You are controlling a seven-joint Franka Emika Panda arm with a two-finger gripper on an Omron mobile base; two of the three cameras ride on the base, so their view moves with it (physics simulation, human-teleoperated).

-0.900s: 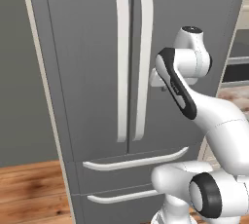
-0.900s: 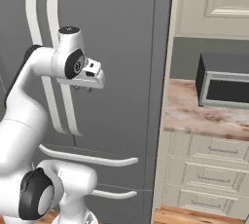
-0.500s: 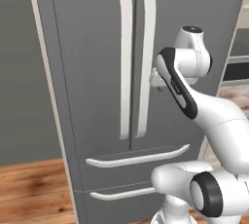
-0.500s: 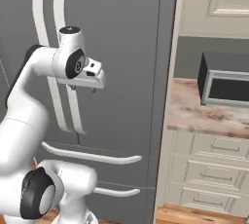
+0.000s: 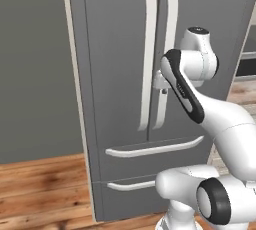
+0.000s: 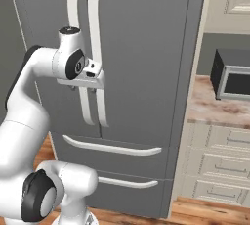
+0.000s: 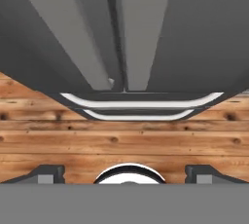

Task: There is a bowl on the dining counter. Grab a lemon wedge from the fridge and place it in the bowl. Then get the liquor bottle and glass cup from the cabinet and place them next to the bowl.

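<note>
The fridge (image 5: 115,49) (image 6: 146,48) (image 7: 185,33) is dark grey and stands right in front of me with both doors and both drawers shut. Its long white handles (image 5: 149,49) (image 6: 93,28) run down the middle seam. My gripper (image 5: 161,85) (image 6: 84,88) (image 7: 125,172) hangs just in front of the right door's handle and points down at the floor. Its jaws are open and hold nothing. The hand view looks down the door fronts to the two drawer handles (image 7: 141,105). The lemon wedge, bowl, dining counter, liquor bottle and glass cup are out of view.
Right of the fridge, a wall counter (image 6: 215,114) on cream drawers carries a dark microwave (image 6: 233,75). A grey wall (image 5: 30,74) flanks the fridge on the left. Wooden floor (image 5: 40,184) runs in front of it.
The whole picture has slid to the right in both base views, so the base has moved. The arm keeps the same pose in front of the handles.
</note>
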